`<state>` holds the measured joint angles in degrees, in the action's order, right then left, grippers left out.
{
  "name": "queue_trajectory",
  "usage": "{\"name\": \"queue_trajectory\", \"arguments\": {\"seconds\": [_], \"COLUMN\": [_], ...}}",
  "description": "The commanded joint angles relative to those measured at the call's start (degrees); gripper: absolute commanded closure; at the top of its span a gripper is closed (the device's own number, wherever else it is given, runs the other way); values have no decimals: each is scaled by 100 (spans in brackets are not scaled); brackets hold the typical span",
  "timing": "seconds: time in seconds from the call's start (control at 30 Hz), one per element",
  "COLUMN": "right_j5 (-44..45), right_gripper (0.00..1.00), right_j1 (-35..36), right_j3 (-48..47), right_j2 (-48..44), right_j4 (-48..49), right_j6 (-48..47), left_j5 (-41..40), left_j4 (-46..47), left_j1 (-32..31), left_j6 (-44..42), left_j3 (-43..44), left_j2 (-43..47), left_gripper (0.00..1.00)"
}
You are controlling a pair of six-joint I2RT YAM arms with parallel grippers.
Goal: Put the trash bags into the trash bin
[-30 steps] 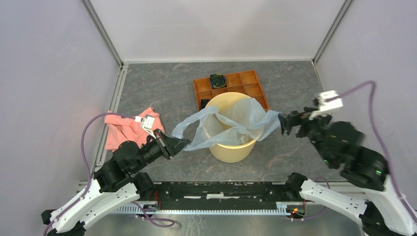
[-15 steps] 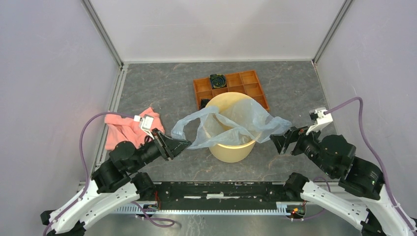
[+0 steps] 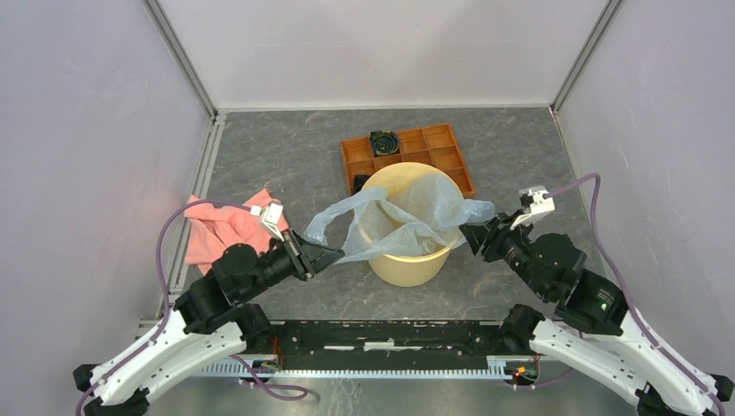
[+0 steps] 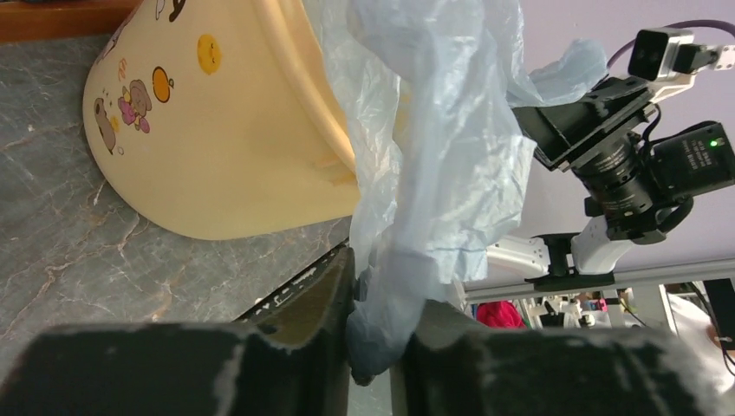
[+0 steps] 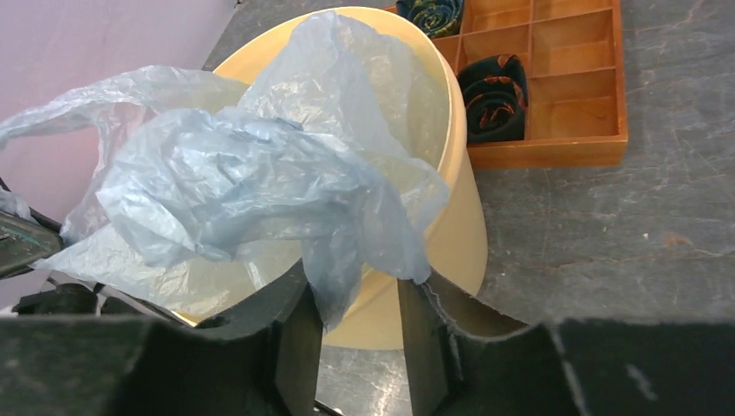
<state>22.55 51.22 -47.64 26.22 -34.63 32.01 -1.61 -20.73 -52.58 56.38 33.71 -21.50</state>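
A grey, marble-patterned table (image 3: 286, 156) is enclosed on three sides by pale lilac walls (image 3: 87, 130). Near its middle the trash bin (image 3: 407, 267), a round yellow-tan bucket, is stood upright. The trash bag (image 3: 416, 208), a thin pale blue film, is draped across the bin's mouth. Part of it is sunk inside, while loose folds are spread over the rim to the left and to the right. Small cartoon prints (image 4: 130, 95) are seen on the bin's outer wall in the left wrist view.

The bag's left end is stretched out beyond the rim and held off the table by the left gripper (image 3: 336, 254), which is closed on a bunched twist of film. In the wrist view that twist is pinched between the two fingers (image 4: 325, 299). The bag's right end is met by the right gripper (image 3: 468, 234), just beside the bin's right wall. Its jaws are set partly open, and a hanging fold of the bag is placed between the fingers (image 5: 299, 347). The fold is laid against one finger and a free gap is left to the other, so no grip is shown.

Behind the bin, just beside it, an orange compartmented tray (image 3: 451, 160) is set, with dark rolled items (image 3: 383, 141) in two of its compartments. A salmon-pink cloth (image 3: 221, 230) is crumpled on the table well to the left, near the left arm.
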Motion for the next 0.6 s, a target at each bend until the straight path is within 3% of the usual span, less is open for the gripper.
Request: {"name": "queue_trajectory", "arguments": {"seconds": [0.0,0.13,0.27,0.33,0.47,0.57], "right_j5": [81,142,-104,-84,757,1427], "right_gripper": [68,99,99,100,100,95], "right_j1": [5,3,8,1,-2,1], "right_j3": [202,-50,-351,-575,-658,-429], "right_j2": [-228,-392,-331,-95,-63,-196], "right_j4": [623,-9,-727,-1526,-2505,-2505], "right_j6": [72,-22,-257,-319,-177,23], "left_j5": [-200,44,403,447,259,-281], "left_j4": [92,97,-45,-223,-517,-535], "left_j1": [11,11,12,15,11,11], "left_j6": [396,432,525,619,847,887], "left_j3": [12,-94,-344,-504,-833,-1093], "left_j2": [40,64,130,194,444,665], "left_gripper": [80,91,97,98,98,98]}}
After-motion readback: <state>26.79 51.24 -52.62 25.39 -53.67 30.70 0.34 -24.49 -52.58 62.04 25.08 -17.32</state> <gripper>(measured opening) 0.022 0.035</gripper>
